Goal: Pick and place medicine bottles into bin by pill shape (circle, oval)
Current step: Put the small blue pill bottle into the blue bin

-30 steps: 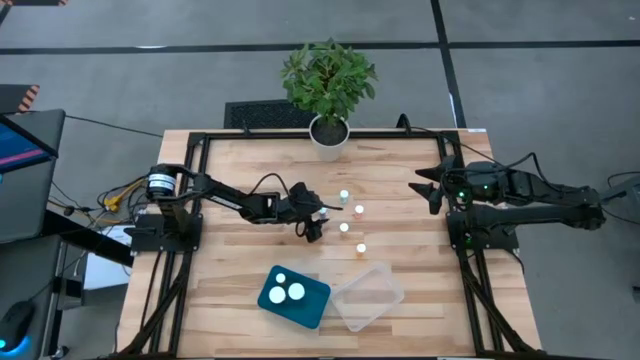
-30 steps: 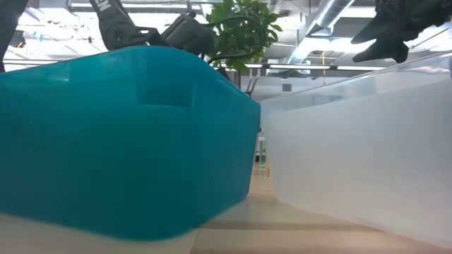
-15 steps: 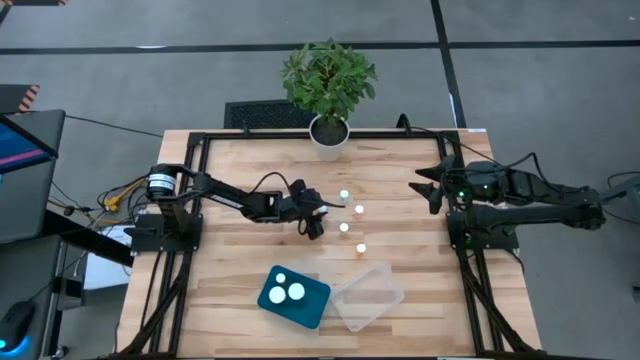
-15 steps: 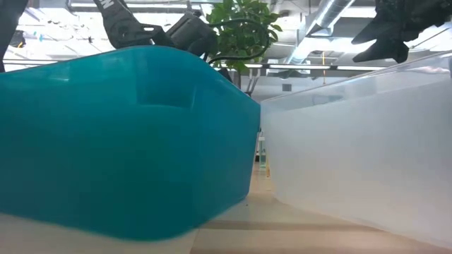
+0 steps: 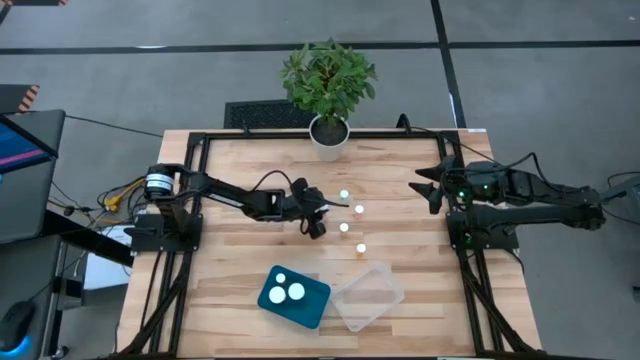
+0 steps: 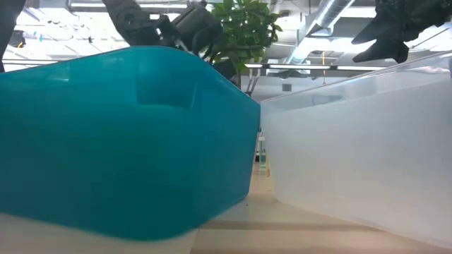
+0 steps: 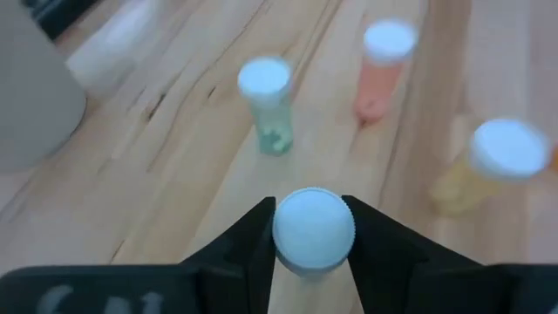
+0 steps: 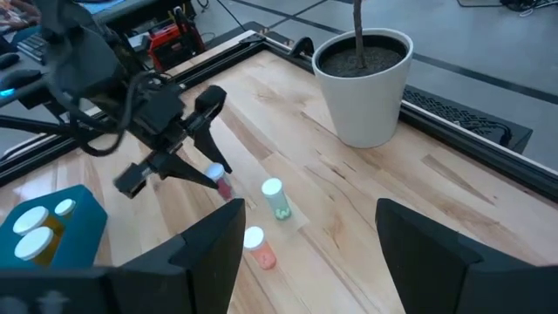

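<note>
On the pale wood-plank table (image 5: 240, 270), the left tool (image 7: 314, 234) clamps a round white-capped bottle (image 7: 313, 228).

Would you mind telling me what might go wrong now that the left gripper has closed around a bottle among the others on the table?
The left gripper grips its bottle only around the white cap, so it might slip or tilt when lifted. The green bottle, pinkish bottle and orange bottle stand close ahead, so a swing forward could topple one. The teal bin and clear bin touch, so a loose release could land in the wrong one.
</note>
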